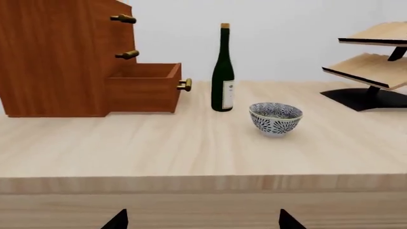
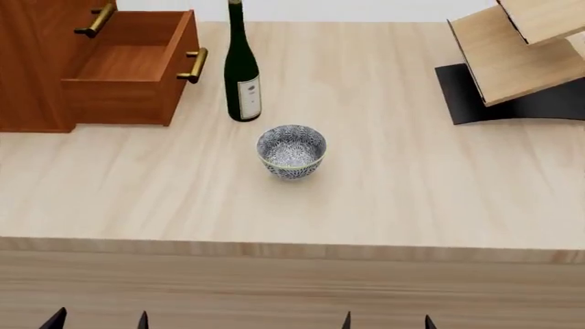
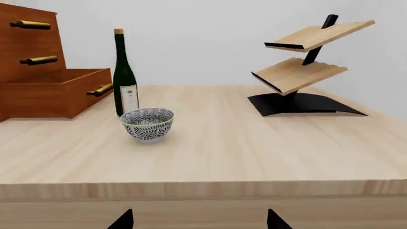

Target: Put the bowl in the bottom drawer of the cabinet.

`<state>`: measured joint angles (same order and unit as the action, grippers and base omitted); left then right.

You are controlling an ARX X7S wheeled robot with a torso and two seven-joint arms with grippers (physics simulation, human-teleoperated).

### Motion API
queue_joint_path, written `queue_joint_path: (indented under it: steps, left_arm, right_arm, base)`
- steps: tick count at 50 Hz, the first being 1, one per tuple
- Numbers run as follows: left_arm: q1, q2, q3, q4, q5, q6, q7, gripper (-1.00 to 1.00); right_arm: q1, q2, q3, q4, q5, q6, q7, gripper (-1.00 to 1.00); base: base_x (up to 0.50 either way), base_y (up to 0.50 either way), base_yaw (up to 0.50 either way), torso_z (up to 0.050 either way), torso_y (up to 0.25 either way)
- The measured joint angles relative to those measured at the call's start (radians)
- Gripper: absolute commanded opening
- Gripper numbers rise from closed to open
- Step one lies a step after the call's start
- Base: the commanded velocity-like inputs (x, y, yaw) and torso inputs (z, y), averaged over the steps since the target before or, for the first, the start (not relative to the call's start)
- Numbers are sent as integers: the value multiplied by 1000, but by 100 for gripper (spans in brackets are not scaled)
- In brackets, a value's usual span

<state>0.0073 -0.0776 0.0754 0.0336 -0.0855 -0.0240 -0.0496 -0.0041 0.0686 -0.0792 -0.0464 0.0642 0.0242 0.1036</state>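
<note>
The blue-and-white patterned bowl [image 2: 290, 151] stands upright on the light wooden table, just in front of a dark wine bottle [image 2: 241, 68]. It also shows as the bowl [image 1: 275, 118] and the bowl [image 3: 147, 123] in the wrist views. The reddish-brown cabinet [image 2: 32, 75] stands at the far left with its bottom drawer [image 2: 128, 65] pulled out and empty. Both grippers hang below the table's front edge, well short of the bowl: left gripper [image 2: 98, 319] and right gripper [image 2: 388, 319], each open with nothing between the fingertips.
A light plywood rack [image 2: 512, 48] on a black base stands at the far right. The wine bottle [image 1: 222, 71] stands right beside the open drawer's brass handle [image 2: 193, 66]. The table's front edge [image 2: 292, 250] lies between the grippers and the bowl.
</note>
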Motion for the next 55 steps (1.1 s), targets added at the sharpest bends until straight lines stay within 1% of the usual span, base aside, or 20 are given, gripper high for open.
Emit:
queue_joint_path:
  steps: [19,40,55]
  left_arm:
    - [0,-25,28,10,-16,-9,-27,100]
    - [2,-47,47,30,-32,-17,-54,100]
    - [-7,-63,53,63,-44,-56,-76,100]
  right_arm:
    - [-3,25,-32,-5,0,-6,39,100]
    - [-15,51,-68,-39,-36,-15,92,100]
    - [-20,66,-86,-105,-32,33,110,100]
  base:
    - [0,0,0,50,18]
    - [29,500,0,50,19]
    - [31,500,0,50,19]
